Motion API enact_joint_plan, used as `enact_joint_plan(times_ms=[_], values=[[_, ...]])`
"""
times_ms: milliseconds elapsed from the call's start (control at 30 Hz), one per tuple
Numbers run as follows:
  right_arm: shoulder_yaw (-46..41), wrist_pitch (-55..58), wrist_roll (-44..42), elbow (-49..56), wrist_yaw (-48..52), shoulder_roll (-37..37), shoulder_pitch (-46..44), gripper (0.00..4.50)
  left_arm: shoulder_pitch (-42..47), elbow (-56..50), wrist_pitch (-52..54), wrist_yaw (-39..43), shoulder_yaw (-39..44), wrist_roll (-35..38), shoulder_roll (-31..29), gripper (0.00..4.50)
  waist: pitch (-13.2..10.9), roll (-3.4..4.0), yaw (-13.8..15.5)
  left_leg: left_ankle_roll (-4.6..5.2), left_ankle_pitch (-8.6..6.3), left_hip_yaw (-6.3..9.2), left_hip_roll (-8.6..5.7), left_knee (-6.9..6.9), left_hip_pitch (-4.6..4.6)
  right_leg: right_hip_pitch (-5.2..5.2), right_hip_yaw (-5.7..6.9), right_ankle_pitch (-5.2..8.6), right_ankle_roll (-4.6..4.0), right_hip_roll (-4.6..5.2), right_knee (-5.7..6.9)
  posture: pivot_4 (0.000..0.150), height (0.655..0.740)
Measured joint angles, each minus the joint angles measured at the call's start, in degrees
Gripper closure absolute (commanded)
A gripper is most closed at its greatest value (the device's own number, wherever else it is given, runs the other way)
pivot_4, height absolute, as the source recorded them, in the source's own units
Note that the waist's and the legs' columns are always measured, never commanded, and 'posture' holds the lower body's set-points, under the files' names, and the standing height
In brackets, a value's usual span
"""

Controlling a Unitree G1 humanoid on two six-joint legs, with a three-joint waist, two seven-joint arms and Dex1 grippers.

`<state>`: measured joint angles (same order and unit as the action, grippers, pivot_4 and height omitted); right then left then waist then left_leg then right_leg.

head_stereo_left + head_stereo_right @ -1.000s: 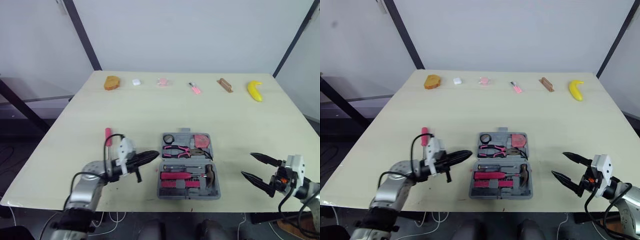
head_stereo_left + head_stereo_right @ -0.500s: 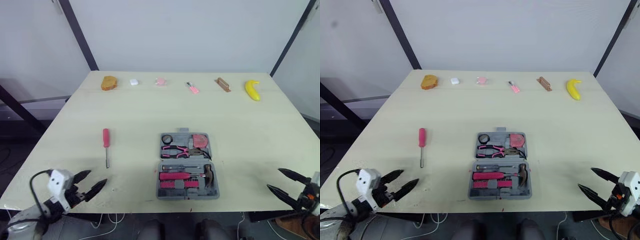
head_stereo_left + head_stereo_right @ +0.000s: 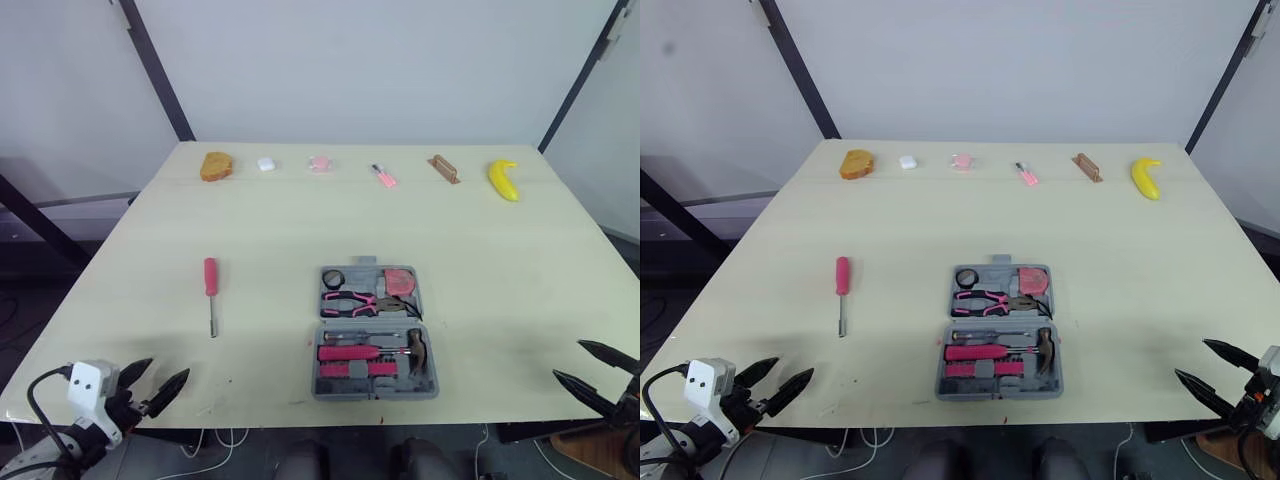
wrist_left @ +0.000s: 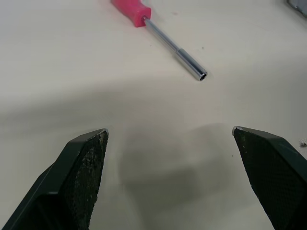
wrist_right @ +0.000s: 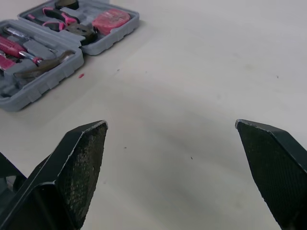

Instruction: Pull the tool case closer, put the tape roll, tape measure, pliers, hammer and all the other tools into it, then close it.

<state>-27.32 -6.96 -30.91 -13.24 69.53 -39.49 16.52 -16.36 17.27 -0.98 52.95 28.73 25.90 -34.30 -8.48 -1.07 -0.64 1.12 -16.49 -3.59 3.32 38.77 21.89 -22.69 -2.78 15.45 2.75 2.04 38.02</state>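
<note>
A: Change since a second ago?
B: Left gripper (image 3: 169, 367) withdrew from beside the tool case (image 3: 375, 393) to the table's (image 3: 480, 260) near left corner; right gripper (image 3: 567, 359) drew back too. Both spread wide, holding nothing.
A: Tools?
B: Case open, near centre; pliers (image 3: 350, 300) and hammer (image 3: 418, 348) inside. Pink screwdriver (image 3: 211, 290) lies well left of it.

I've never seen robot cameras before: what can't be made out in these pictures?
- Head views: the white bit and pale pink thing at the table's far edge are too small to identify.
- Right wrist view: the tool case is cut off by the picture's edge.
- Left wrist view: the screwdriver runs off the edge.
</note>
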Motion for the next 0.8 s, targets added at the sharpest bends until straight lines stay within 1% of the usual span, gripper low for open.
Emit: enact_joint_plan(times_ms=[100,200,267,400,533,667,800], values=[[0.94,0.90,-0.07,2.39,-0.17,0.35,-0.38,0.00,0.79,-1.36,0.66,-1.12,-0.01,0.09,0.01,0.08,0.00,0.00,0.00,0.00,0.00,-0.01,0.00,-0.01,0.00,0.00,-0.01,-0.02,0.03,0.01,-0.01,0.150,0.7400],[2.53,3.48,-0.99,6.44,-0.15,0.40,-0.73,0.00,2.23,-3.50,2.51,-4.11,-0.17,0.08,0.74,0.08,-0.01,0.02,0.03,0.00,0.00,0.00,0.01,-0.02,0.00,0.00,-0.01,-0.11,0.19,0.02,0.00,0.150,0.7400],[4.44,5.78,-2.28,11.45,-0.14,0.49,-1.96,0.00,4.82,-6.06,5.38,-7.80,-0.76,0.09,1.84,0.08,-0.01,0.01,0.06,0.00,0.00,0.02,0.01,-0.02,0.00,0.01,0.01,-0.13,0.20,0.01,0.01,0.150,0.7400],[7.21,9.21,-3.59,18.02,-0.77,0.52,-4.91,0.00,8.52,-9.59,9.84,-13.18,-3.03,-0.10,3.80,0.08,-0.01,0.00,0.04,0.00,0.00,0.03,0.00,-0.03,0.03,0.00,0.02,-0.14,0.21,0.01,-0.02,0.150,0.7400],[11.95,12.47,-5.11,25.16,-1.60,0.59,-11.12,0.00,16.87,-9.54,13.91,-21.95,-5.64,-2.48,6.02,0.08,-0.01,-0.06,0.07,0.00,0.01,0.16,-0.02,-0.02,0.06,0.00,0.11,-0.15,0.21,-0.05,0.01,0.150,0.7400],[13.78,14.21,-5.44,27.05,-1.40,0.38,-12.79,0.00,19.59,-9.17,17.32,-28.48,-5.96,-5.07,6.08,0.08,0.00,-0.10,0.03,-0.01,0.00,0.15,-0.04,-0.06,0.14,-0.02,0.10,-0.15,0.22,-0.03,-0.08,0.150,0.7400],[15.61,14.83,-5.20,29.20,-1.31,-0.08,-15.26,0.00,22.37,-9.12,20.80,-33.72,-6.09,-6.14,7.06,0.08,-0.02,-0.13,0.09,-0.01,0.00,0.19,-0.04,-0.06,0.21,-0.10,0.15,-0.15,0.22,-0.02,-0.06,0.150,0.7400]])
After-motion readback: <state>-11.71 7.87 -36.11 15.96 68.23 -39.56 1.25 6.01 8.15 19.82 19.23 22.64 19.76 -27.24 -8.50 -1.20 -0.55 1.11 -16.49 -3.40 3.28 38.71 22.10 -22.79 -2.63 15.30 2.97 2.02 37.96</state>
